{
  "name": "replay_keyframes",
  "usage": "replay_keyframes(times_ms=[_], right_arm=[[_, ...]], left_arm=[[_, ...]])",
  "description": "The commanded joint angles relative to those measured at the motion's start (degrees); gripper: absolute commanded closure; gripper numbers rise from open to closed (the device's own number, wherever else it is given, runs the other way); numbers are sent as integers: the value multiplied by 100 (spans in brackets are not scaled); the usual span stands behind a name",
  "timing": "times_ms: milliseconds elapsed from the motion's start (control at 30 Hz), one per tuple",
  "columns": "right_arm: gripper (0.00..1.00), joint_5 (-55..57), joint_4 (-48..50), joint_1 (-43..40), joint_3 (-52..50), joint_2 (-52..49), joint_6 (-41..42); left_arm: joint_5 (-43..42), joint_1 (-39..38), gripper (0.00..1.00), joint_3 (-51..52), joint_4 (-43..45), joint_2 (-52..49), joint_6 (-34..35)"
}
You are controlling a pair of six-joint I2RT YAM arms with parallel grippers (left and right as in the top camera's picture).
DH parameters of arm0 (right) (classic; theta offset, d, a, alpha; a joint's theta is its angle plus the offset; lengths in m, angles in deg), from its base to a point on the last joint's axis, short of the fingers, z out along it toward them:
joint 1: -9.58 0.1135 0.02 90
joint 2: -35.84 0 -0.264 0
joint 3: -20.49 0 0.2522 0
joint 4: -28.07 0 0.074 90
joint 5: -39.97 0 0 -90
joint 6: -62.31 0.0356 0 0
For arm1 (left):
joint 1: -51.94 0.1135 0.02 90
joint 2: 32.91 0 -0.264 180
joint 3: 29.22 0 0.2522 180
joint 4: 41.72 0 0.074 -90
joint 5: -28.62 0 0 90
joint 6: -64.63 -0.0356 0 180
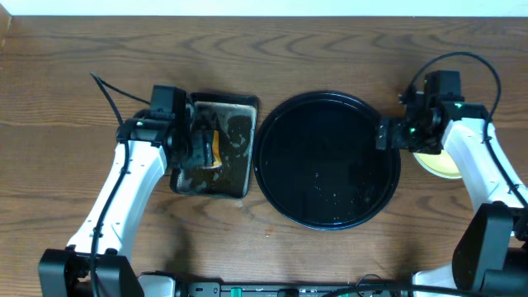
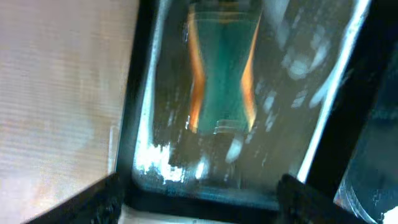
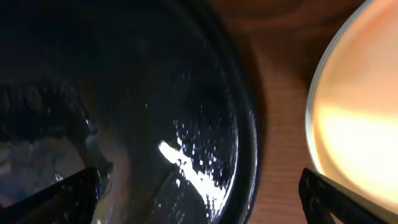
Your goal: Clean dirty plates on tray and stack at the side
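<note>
The round black tray (image 1: 326, 124) lies mid-table with no plates on it, only wet specks. A pale yellow plate (image 1: 440, 163) sits on the table right of the tray, partly under my right arm; it shows large in the right wrist view (image 3: 354, 112). No mint-green plate is in view. My right gripper (image 1: 394, 134) is open and empty, straddling the tray's right rim (image 3: 245, 124) with its fingers (image 3: 202, 199) wide apart. My left gripper (image 1: 198, 150) is open over the near end of the metal pan, fingers (image 2: 199, 208) empty.
The rectangular wet metal pan (image 1: 239, 120) sits left of the tray. A green sponge with orange-yellow sides (image 2: 222, 74) lies in it, just beyond the left fingers. Bare wooden table surrounds both. A black cable (image 1: 111, 91) runs behind the left arm.
</note>
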Motion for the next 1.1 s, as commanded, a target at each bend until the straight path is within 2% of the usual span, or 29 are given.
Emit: replay_keyframes(times_ms=[0, 100, 267, 533, 733, 900, 1067], right_arm=[[1, 201, -190, 31, -11, 249, 87], [1, 201, -409, 31, -17, 549, 170], [1, 245, -350, 61, -238, 1296, 173], [1, 442, 660, 232, -1690, 3053, 109], [1, 527, 796, 249, -2260, 4162, 168], [1, 525, 758, 249, -2282, 4332, 170], [1, 525, 758, 249, -2282, 4275, 170]], left_arm=[[94, 44, 19, -28, -487, -22, -44], [92, 44, 19, -24, -719, 22, -46], [92, 44, 18, 247, -555, 522, -28], [96, 44, 18, 1593, 529, 2680, -28], [118, 44, 18, 2159, 831, 4301, -28], [116, 44, 18, 2159, 811, 4841, -28], [116, 44, 18, 2159, 811, 4863, -28]])
